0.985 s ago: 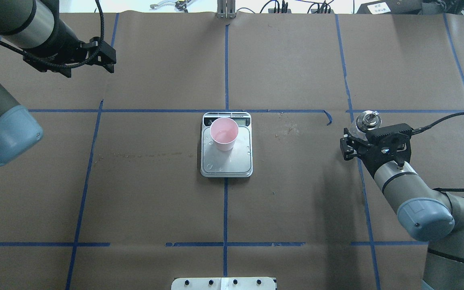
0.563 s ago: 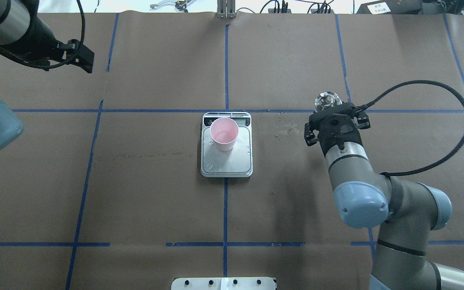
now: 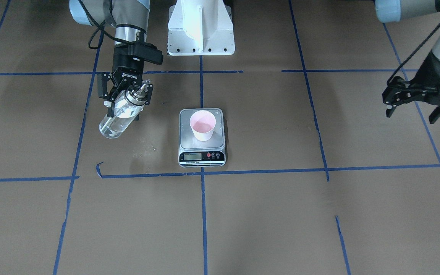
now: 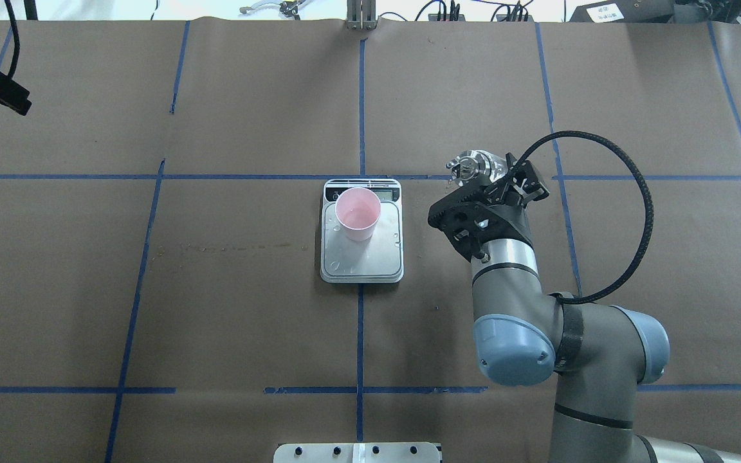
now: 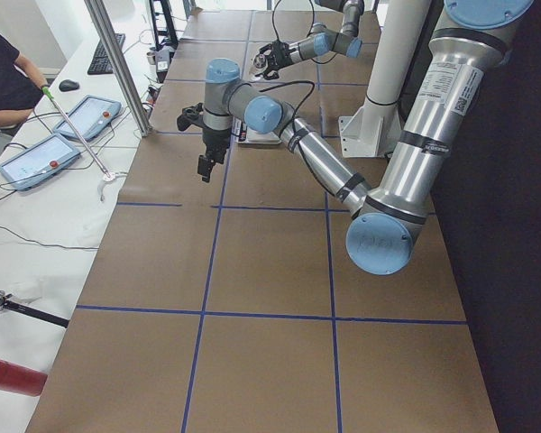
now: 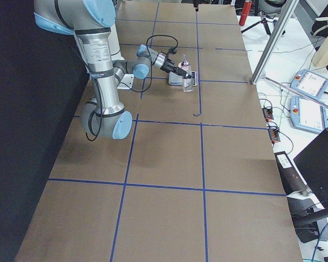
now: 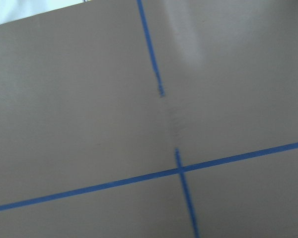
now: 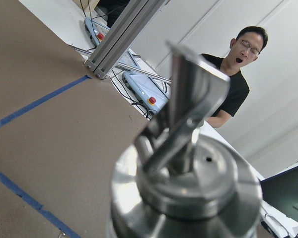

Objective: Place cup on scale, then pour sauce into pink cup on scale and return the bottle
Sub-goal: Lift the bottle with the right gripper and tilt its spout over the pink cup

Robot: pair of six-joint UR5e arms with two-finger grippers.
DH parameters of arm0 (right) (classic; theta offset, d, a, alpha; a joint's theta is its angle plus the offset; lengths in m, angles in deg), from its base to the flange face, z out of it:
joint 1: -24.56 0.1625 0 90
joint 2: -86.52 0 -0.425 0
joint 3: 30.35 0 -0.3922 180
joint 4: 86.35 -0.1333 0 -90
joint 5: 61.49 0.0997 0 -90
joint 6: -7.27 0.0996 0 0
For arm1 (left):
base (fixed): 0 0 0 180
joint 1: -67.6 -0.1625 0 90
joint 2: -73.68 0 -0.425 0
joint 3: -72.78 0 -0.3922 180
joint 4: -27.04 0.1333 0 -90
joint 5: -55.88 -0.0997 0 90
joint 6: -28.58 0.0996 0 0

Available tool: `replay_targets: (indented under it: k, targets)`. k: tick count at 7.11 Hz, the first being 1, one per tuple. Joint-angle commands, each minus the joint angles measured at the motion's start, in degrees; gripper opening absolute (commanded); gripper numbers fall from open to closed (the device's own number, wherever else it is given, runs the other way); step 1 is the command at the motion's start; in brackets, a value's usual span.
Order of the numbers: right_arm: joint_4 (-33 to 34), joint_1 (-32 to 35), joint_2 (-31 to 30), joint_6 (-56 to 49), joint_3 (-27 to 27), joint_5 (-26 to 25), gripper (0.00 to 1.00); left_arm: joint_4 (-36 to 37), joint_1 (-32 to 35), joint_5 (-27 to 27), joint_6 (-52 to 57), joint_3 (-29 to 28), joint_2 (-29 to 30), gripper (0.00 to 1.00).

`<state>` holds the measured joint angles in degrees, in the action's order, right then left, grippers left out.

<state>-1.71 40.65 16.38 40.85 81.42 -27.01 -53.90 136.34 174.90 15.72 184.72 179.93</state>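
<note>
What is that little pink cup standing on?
The cup stands on the silver plate of a small scale, which lies on the brown-papered table. The patch of plate right beneath the cup is covered.

Silver-collared bottle [image 8: 186, 186] close up, operator [image 8: 237, 82] beyond

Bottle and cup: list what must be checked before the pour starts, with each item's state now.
1. The cup stands upright on the scale: ok.
2. The right tool is shut on the bottle: ok.
3. The spout is above the cup's mouth: not ok; the bottle hangs beside the scale, not over it.
4. The left tool is away from the scale: ok; it is open, far off to the side.
5. The display reads zero: cannot tell; the digits are too small.
6. The scale's plate is dry: not ok; droplets lie on it.
</note>
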Motion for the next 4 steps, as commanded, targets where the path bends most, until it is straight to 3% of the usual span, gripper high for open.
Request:
replay_targets:
  k: [1, 3, 4]
  targets:
    - [3.84, -0.18, 3.22, -9.46, -4.25, -5.28, 0.0, -9.61, 3.67, 0.16, 7.48, -4.6, -5.77, 1.0]
    - [5.79, -0.27, 8.59, -9.76, -12.41, -8.9, 0.0, -12.83, 3.77, 0.16, 7.5, -5.76, -7.37, 1.0]
    - [10.41, -0.36, 10.53, -11.33, -14.62, -12.04, 0.0, -13.01, 3.77, 0.16, 7.5, -6.29, -7.55, 1.0]
